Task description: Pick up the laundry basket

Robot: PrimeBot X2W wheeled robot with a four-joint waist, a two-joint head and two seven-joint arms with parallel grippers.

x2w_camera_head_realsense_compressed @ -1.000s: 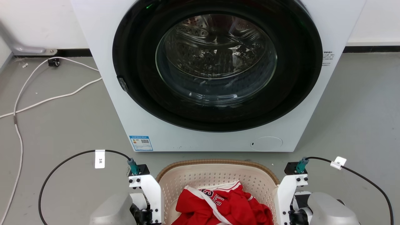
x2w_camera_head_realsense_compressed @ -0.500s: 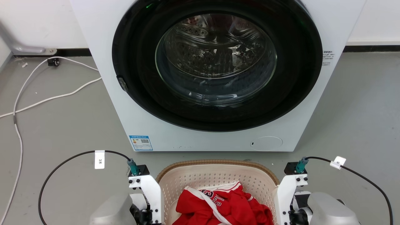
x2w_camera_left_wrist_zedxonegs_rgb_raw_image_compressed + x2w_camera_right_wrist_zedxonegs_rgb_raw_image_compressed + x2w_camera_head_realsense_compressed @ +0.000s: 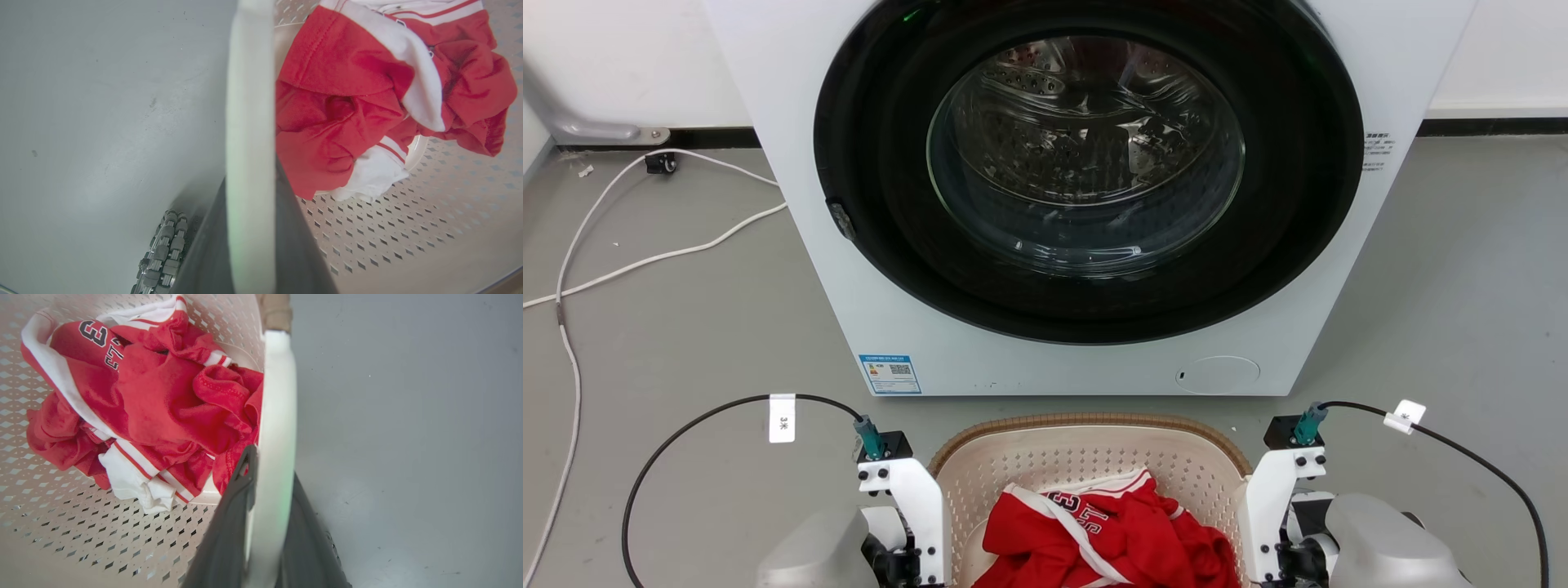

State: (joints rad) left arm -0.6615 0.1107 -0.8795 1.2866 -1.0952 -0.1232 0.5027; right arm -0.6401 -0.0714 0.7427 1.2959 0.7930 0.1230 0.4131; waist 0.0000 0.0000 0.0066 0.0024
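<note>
The laundry basket (image 3: 1086, 422), cream and perforated with a brown woven rim, sits low between my two arms and holds a crumpled red and white jersey (image 3: 1094, 531). My left gripper (image 3: 249, 183) is shut on the basket's white left handle (image 3: 249, 102), one dark finger on each side of it. On the opposite side my right gripper (image 3: 271, 469) is shut on the white right handle (image 3: 278, 396). The head view shows both white wrist brackets (image 3: 907, 523) (image 3: 1278, 514) pressed against the basket's sides, while the fingers lie below the frame.
A white front-loading washing machine (image 3: 1086, 188) with its round door closed stands just beyond the basket. A white cable (image 3: 645, 261) snakes over the grey floor at the left. Black cables (image 3: 686, 433) (image 3: 1486, 474) loop from both wrists. A roller wheel (image 3: 163, 253) shows below the left handle.
The basket rim and the right wrist bracket sit slightly higher in the head view than a second ago. The left bracket has barely shifted.
</note>
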